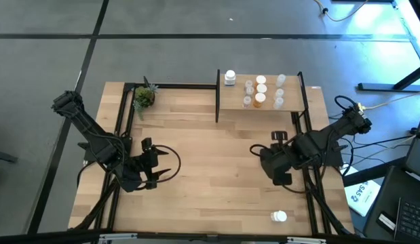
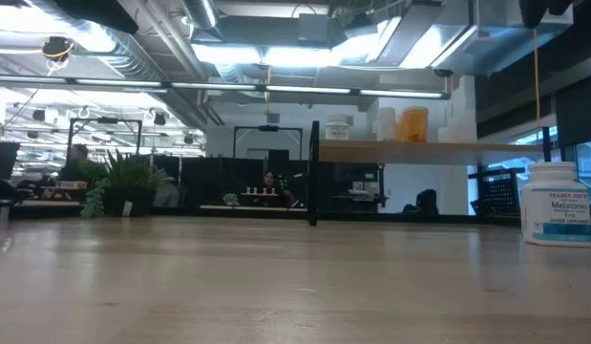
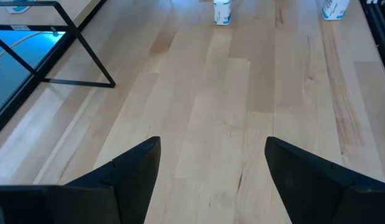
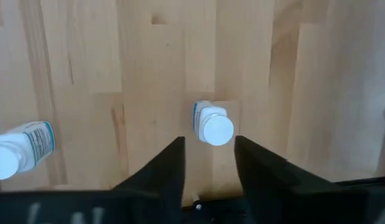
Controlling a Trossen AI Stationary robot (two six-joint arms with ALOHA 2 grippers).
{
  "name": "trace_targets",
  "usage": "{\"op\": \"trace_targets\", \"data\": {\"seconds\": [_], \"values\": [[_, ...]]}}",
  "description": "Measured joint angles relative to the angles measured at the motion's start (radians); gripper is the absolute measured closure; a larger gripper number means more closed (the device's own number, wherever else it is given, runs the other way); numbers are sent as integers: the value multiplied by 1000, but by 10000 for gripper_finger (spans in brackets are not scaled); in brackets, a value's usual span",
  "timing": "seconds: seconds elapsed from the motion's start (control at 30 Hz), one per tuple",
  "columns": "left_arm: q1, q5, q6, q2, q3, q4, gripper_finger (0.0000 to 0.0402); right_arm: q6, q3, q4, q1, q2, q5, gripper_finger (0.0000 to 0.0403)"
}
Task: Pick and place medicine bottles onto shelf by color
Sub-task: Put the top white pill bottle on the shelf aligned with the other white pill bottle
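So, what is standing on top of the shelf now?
On the shelf stand one white bottle at its left end, orange bottles in the middle and clear bottles. Nothing covers them from above.

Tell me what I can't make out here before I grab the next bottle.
- High view: the small white plastic bottle ahead of the right gripper's open jaws is hidden under that arm.
- Low view: neither gripper shows in full.
- High view: pill bottles on the light-wood shelf too small to read labels.
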Motion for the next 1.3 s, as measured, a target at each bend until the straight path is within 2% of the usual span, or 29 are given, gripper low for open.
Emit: {"op": "trace_targets", "data": {"seconds": [0.17,0.27,0.37,0.63,0.8,1.07,1.3], "values": [[0,0,0,0,0,0,118,5,-5,8,-13,-1,0,218],[0,2,0,0,0,0,118,-28,-57,38,-14,-1,-6,196],[0,7,0,0,0,0,118,-95,-133,63,-15,0,-66,186],[0,8,0,0,0,0,118,-129,-331,128,-68,0,-63,193],[0,8,0,0,0,0,118,-176,-407,196,-133,0,-73,199],[0,10,78,0,0,7,118,-205,-419,231,-209,-3,-97,201],[0,37,124,0,0,26,118,-205,-419,253,-222,-3,-98,201]]}}
